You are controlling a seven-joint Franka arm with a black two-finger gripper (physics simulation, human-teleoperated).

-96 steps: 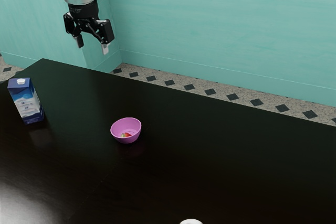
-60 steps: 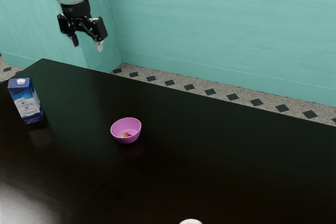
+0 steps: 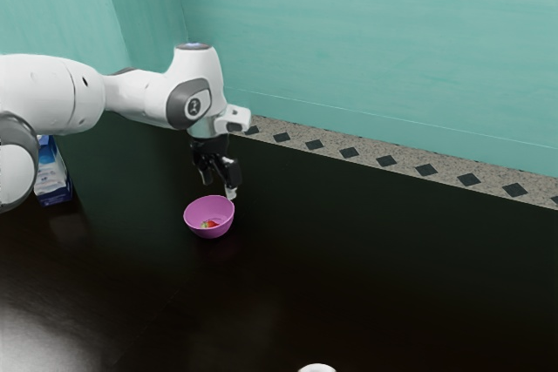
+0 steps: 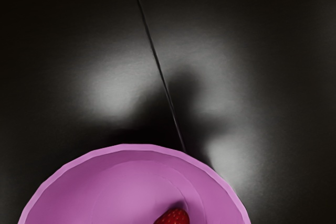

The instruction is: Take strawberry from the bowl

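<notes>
Gripper [image 3: 219,185]: spread pretty wide, holding nothing, hanging near the bowl's [image 3: 209,206] 12 o'clock in the exterior view
Strawberry [image 3: 209,225]: in there around 6 o'clock, not out yet
Arm [image 3: 144,98]: reach mostly done imo, dip, grab and lift left

Exterior view: white Franka arm [image 3: 57,93] enters at left edge, forearm running roughly level. Wrist [image 3: 196,89] left of frame centre, bent downward. Black gripper [image 3: 219,186] beneath it, pointing down, fingers [image 3: 231,192] parted.
</notes>
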